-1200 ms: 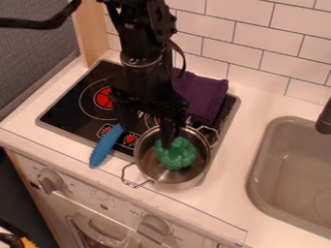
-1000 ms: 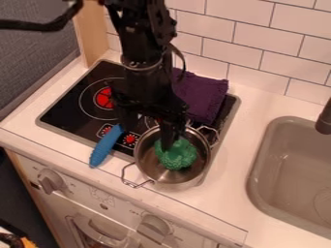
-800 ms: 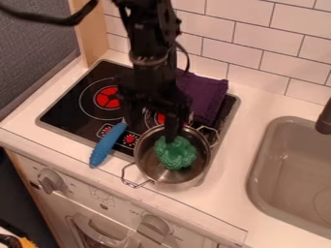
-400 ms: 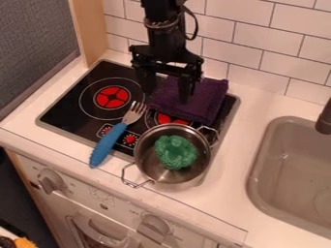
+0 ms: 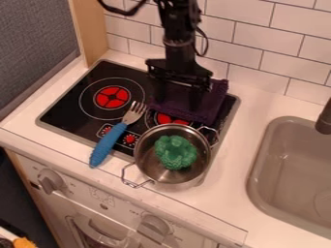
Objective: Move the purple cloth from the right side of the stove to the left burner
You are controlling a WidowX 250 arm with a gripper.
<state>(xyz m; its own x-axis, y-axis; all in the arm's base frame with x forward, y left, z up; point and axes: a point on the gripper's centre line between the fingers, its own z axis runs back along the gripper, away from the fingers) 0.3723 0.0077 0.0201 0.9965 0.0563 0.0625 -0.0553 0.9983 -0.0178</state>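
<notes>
White countertop [image 5: 233,193] runs around a black cooktop [image 5: 67,109]. Nearest, below and to the left of the pot, a bit of something orange [image 5: 24,243] sits at the corner of my sight, and the white oven front [image 5: 119,210] carries one knob [image 5: 50,181] well left of the pot and another [image 5: 154,226] just below it.

The metal pot [image 5: 154,169] rests over the cooktop's near right corner, its two wire handles sticking out on opposite sides. Inside it sits green toy broccoli [image 5: 175,152]. Just left of the pot lies a fork [image 5: 110,143], its blue handle slanting toward me over the cooktop's front edge, its metal tines pointing away. Right of the pot, well apart, is a grey sink [image 5: 291,186].

Behind the pot is a red burner [image 5: 169,117], partly covered; another [image 5: 112,97] glows farther to the left. Beyond the pot a folded purple towel [image 5: 215,99] lies on the cooktop, and my gripper [image 5: 178,96] hangs at it, fingers apart with nothing between them that I can make out. Whether they touch the cloth, I cannot tell.

Farther off, a dark faucet [image 5: 325,118] stands right of the pot, and white wall tiles [image 5: 271,48] rise behind it all.
</notes>
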